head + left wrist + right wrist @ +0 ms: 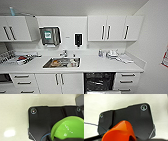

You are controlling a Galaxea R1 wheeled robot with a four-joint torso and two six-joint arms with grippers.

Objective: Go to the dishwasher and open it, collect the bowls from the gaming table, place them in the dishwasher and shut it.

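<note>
Dishwasher (pixel 99 82) open, lower centre-right under bench (pixel 100 65). Left pincer w/ green bowl (pixel 70 127), right w/ orange cup (pixel 120 132); grip state of both: can't tell.

**Camera set-up**

Your head camera looks from high up, straight at the kitchen wall: counter (pixel 100 65), sink (pixel 62 62), open dishwasher (pixel 99 82) at the lower edge. Your left wrist camera sits very close above a green bowl (pixel 70 128), facing down to pale floor. Your right wrist camera sits equally close over an orange cup (pixel 120 132). The wrist views share the black robot base.
</note>
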